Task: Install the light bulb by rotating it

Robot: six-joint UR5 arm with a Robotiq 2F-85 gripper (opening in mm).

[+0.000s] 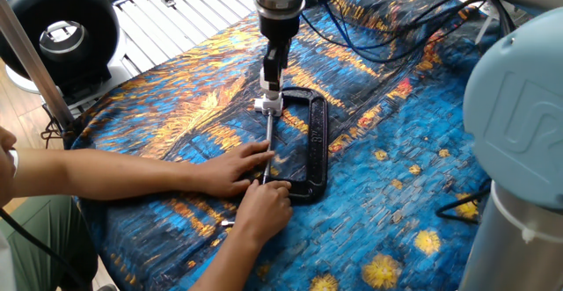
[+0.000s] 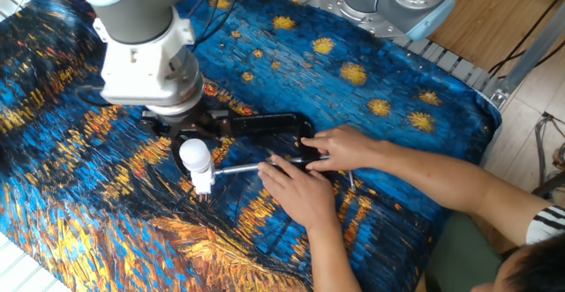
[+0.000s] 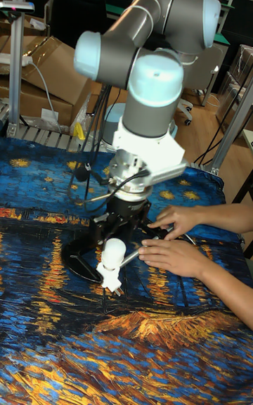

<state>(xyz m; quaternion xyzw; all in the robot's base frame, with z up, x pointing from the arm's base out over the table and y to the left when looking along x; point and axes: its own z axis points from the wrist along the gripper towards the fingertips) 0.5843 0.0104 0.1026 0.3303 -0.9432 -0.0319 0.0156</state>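
Note:
The light bulb (image 2: 194, 156) is small and white and stands upright on its white socket base (image 2: 203, 183), which sits at the end of a black C-clamp (image 2: 265, 124). My gripper (image 2: 195, 146) comes straight down over the bulb, with its dark fingers open above it. In the one fixed view the fingers (image 1: 274, 62) are edge-on and hide the bulb's top above the base (image 1: 266, 105). In the tall fixed view the bulb (image 3: 114, 250) shows just below the gripper (image 3: 117, 240).
A person's two hands (image 1: 251, 172) hold the clamp's metal screw rod (image 1: 268, 141) and its near end on the blue and orange cloth (image 1: 405, 194). Black cables (image 1: 369, 36) trail behind the arm. A black round device (image 1: 57, 27) stands at the far left.

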